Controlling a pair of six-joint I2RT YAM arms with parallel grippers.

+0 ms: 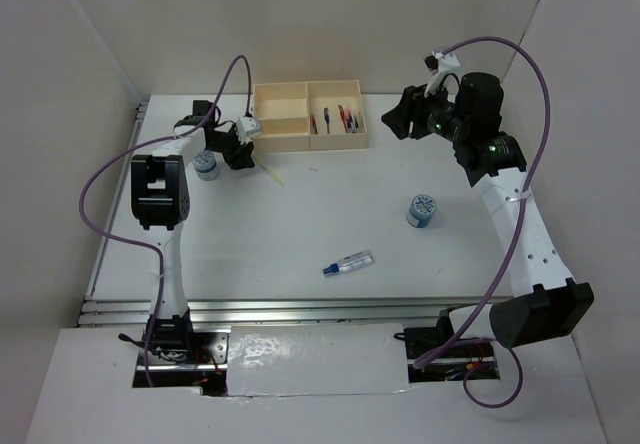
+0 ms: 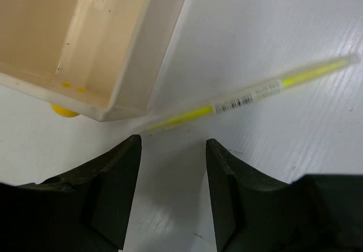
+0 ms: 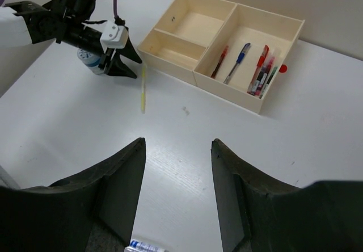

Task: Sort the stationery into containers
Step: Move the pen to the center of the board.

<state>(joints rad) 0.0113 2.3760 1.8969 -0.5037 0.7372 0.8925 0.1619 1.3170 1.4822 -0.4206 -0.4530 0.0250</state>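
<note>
The cream-yellow box (image 1: 310, 114) stands at the back; several red and blue pens (image 3: 249, 67) lie in its large section. A thin yellow pen (image 2: 249, 96) lies on the table by the box's front left corner (image 2: 122, 113). My left gripper (image 2: 173, 144) is open and empty, low over the table just short of this pen; it also shows in the top view (image 1: 245, 159). My right gripper (image 3: 177, 147) is open and empty, held high right of the box (image 1: 397, 122). A clear tube with a blue end (image 1: 348, 262) lies mid-table.
One blue-and-white cylinder (image 1: 206, 166) stands beside the left arm, another (image 1: 421, 210) right of centre. The box's two smaller sections (image 3: 190, 33) hold nothing. A small red dot (image 3: 282, 68) sits outside the box's right wall. White walls enclose the table.
</note>
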